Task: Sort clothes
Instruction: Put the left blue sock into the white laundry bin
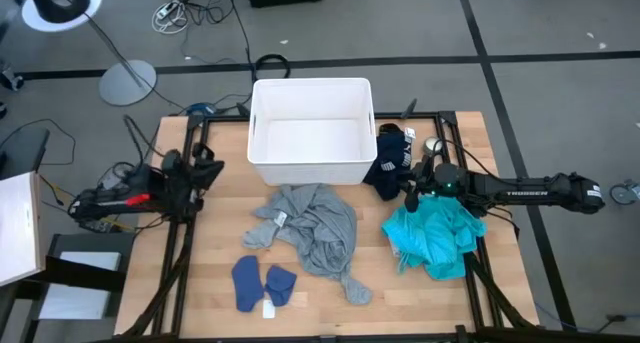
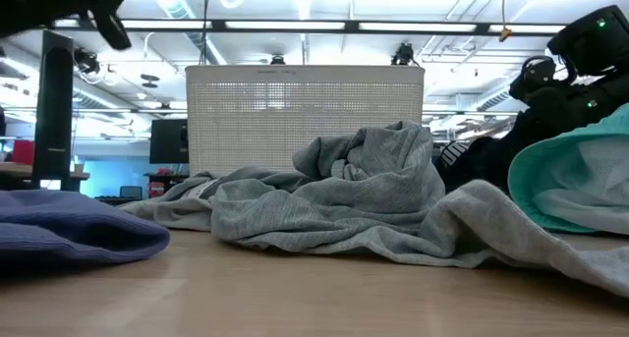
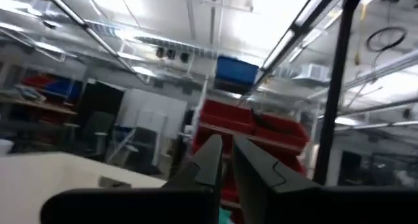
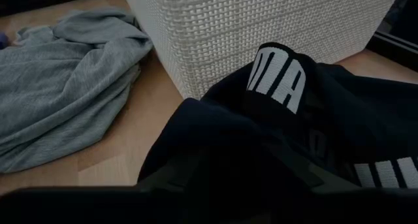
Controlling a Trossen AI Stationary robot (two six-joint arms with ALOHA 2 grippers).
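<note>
- The right gripper (image 1: 412,190) is low over the table at the dark navy garment (image 1: 388,161), which lies directly ahead of and under its fingers, beside the white bin's right wall; the fingers are partly apart, dim against the dark cloth in the right wrist view
- In that view the navy garment (image 4: 281,126) shows white printed letters and touches the bin's woven wall (image 4: 261,28)
- The teal shirt (image 1: 435,236) lies crumpled just behind and under the right gripper, toward the table's front right
- The large grey shirt (image 1: 315,226) is spread well to the side of the right gripper, in front of the bin at the table's middle
- Two small blue socks (image 1: 262,282) lie side by side, beyond the grey shirt from the right gripper, near the front edge
- Count: one navy garment, one teal shirt, one grey shirt, two socks
- The white rectangular bin (image 1: 262,148) stands at the back middle; nothing shows inside it
- The left gripper (image 1: 210,171) is moving, raised, at the table's left edge, well apart from all the clothes, its fingers (image 3: 210,160) nearly together on nothing
</note>
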